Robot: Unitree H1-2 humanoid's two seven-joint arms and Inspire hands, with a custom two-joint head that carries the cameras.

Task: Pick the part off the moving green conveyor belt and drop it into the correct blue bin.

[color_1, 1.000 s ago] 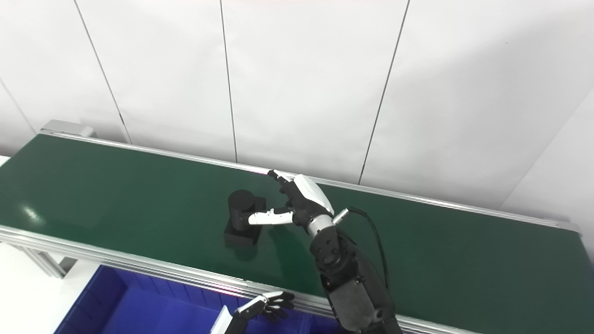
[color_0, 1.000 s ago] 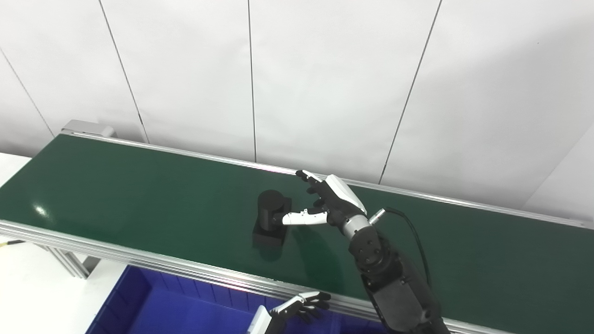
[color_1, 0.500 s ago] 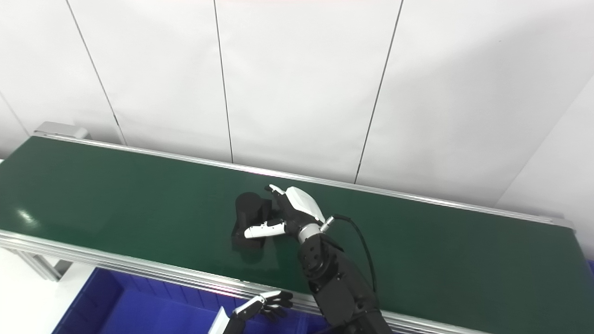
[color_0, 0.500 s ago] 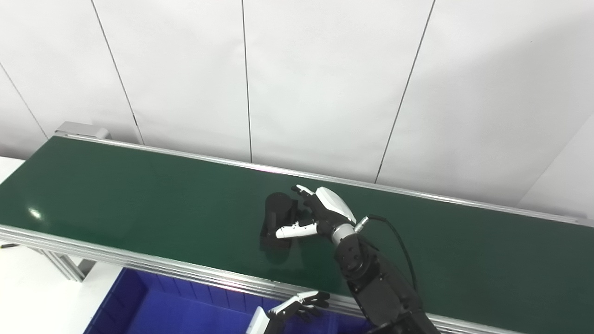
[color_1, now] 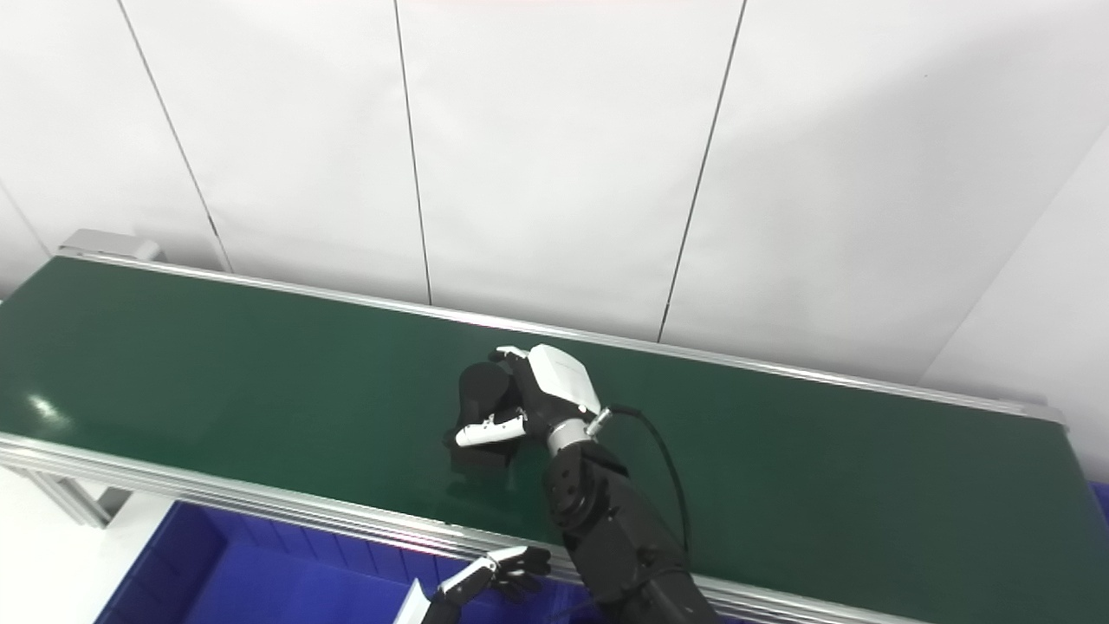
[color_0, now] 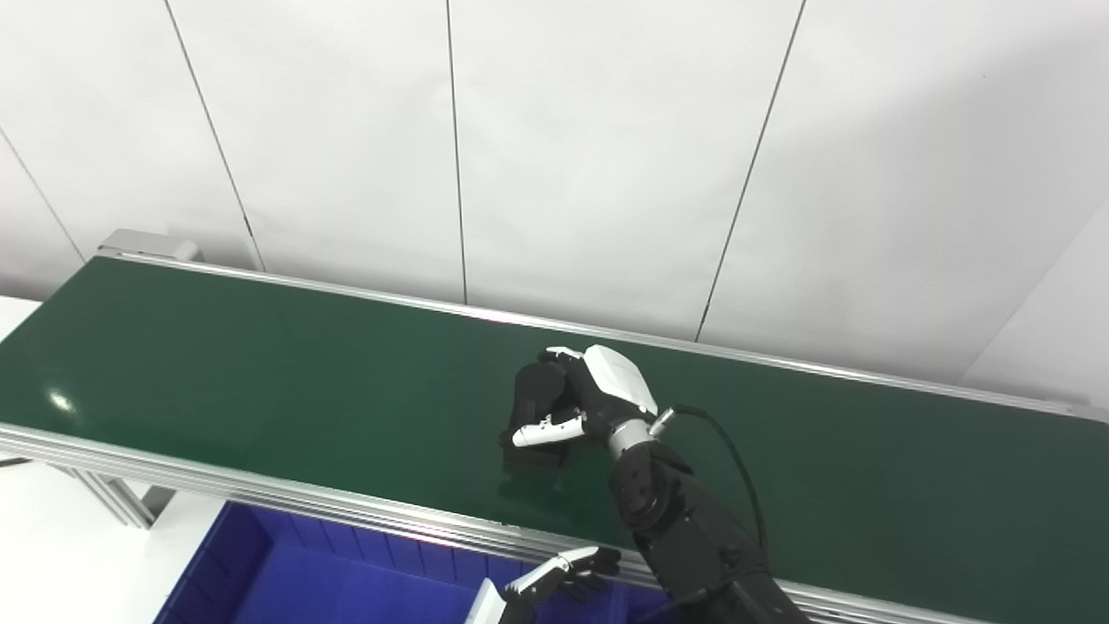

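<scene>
Part (color_0: 535, 400), black and sitting mid-belt on the green conveyor belt (color_0: 260, 364), is wrapped by the right hand (color_0: 582, 406), thumb in front. Rigid and smooth it is judged; the upright cylinder is best gripped.

The conveyor belt (color_0: 260, 364) runs left to right, a wall (color_0: 606, 156) behind it. The part (color_0: 535, 407) sits on the belt near the middle, the right hand (color_0: 598, 400) wrapped round it from the right. The bin (color_0: 303, 581) lies below the near edge, the left hand (color_0: 563, 576) over it.
</scene>
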